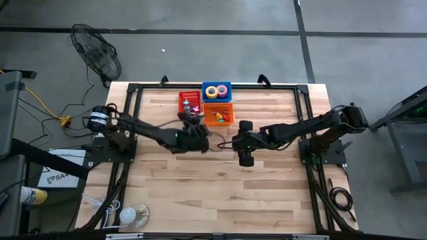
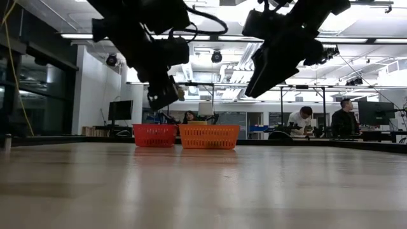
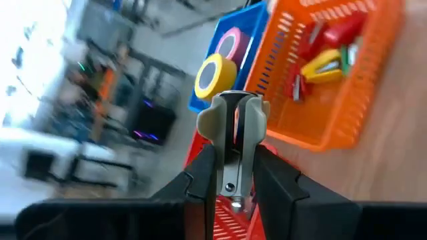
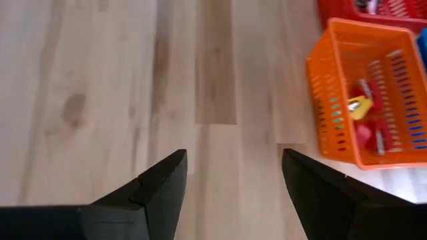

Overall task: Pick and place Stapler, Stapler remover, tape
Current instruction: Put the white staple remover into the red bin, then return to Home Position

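1. The staple remover, grey-handled, is pinched between the left gripper's fingers; the left wrist view shows it best, with the red basket behind it.
2. The high view places that gripper beside the orange basket, below the red basket.
3. The right gripper hangs with fingers spread, empty, above bare table.

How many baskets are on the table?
3. The red basket sits at the far edge, the blue basket beside it holds tape rolls, and the orange basket is just in front of the blue one. None seems hidden.
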### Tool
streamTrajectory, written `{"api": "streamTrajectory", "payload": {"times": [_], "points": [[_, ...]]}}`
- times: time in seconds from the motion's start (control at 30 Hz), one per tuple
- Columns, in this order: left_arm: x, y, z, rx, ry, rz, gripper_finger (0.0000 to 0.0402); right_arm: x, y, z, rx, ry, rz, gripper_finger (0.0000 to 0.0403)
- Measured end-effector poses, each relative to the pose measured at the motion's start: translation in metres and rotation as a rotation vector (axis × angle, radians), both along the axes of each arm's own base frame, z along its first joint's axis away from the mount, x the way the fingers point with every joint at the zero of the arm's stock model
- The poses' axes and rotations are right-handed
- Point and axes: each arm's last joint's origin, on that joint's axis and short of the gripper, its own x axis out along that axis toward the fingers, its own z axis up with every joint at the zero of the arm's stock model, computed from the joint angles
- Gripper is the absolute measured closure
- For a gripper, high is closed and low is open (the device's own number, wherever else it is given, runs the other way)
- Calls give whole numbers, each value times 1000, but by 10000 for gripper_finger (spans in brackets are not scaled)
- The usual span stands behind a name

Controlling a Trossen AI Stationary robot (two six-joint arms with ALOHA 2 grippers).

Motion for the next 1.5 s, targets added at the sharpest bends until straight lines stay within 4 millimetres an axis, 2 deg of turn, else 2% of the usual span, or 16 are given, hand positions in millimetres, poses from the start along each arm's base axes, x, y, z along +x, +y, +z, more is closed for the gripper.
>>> {"api": "streamTrajectory", "payload": {"times": [0.33, 0.6, 0.77, 0.9, 1.0, 1.13, 1.5], "points": [[-16, 77, 27, -382, -398, 233, 333, 0, -3, 1, -89, -16, -69, 166], [-35, 140, 18, -657, -495, 387, 315, 0, -4, 1, -131, -14, -71, 166], [-46, 167, 18, -693, -542, 447, 312, 0, -5, 2, -170, -12, -77, 166], [-52, 178, 17, -745, -566, 454, 311, 0, -7, 2, -173, -10, -82, 166], [-52, 180, 17, -775, -553, 423, 300, 0, -10, 1, -180, 1, -74, 166], [-48, 180, 20, -792, -570, 361, 274, 0, -15, 1, -189, 14, -68, 166], [-49, 180, 20, -771, -565, 380, 187, -1, -31, 0, -138, 36, -90, 166]]}}
